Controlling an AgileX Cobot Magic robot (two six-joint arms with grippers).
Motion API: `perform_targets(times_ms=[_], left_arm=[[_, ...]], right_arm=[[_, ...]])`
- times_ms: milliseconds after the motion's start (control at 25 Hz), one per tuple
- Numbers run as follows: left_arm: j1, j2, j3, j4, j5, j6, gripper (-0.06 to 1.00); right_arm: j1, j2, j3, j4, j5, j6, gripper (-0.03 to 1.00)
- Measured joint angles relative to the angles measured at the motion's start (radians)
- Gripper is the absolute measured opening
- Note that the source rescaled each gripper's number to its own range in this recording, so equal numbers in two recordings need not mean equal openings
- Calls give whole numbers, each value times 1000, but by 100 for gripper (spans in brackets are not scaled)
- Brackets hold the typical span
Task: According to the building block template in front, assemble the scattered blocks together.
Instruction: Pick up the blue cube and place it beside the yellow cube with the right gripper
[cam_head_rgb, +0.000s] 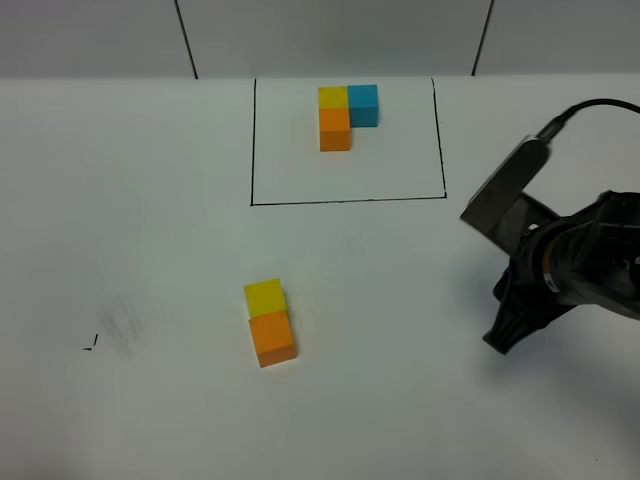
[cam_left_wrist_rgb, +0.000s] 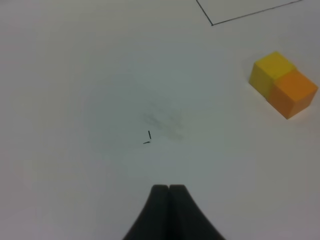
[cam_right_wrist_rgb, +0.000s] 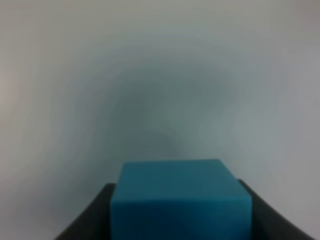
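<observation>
The building block template (cam_head_rgb: 345, 115), an L of yellow, blue and orange cubes, sits at the back inside a drawn black rectangle (cam_head_rgb: 345, 200). Of the scattered blocks, the yellow cube (cam_head_rgb: 265, 297) (cam_left_wrist_rgb: 270, 70) touches the orange cube (cam_head_rgb: 272, 338) (cam_left_wrist_rgb: 294, 92) in a short row on the white table. The sky blue cube (cam_right_wrist_rgb: 180, 200) is held between the dark fingers (cam_right_wrist_rgb: 92, 215) of my right gripper (cam_head_rgb: 503, 340), low over the table at the right; the exterior view hides the cube. My left gripper (cam_left_wrist_rgb: 169, 189) is shut and empty, off to the left of the pair.
The white table (cam_head_rgb: 150, 200) has a grey smudge and small black marks (cam_head_rgb: 92, 344) (cam_left_wrist_rgb: 148, 138) at the left. The right arm's dark body and cable (cam_head_rgb: 590, 250) fill the right edge. A corner of the rectangle's line (cam_left_wrist_rgb: 212, 23) shows in the left wrist view.
</observation>
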Motion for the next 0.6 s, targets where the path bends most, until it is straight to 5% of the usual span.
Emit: perform_targets(times_ms=[280,600], left_arm=[[0,0,0,0,0,0,0],[0,0,0,0,0,0,0]], right_arm=[[40,0,0,118,10,-619,53],[40,0,0,212,16,-884,53]])
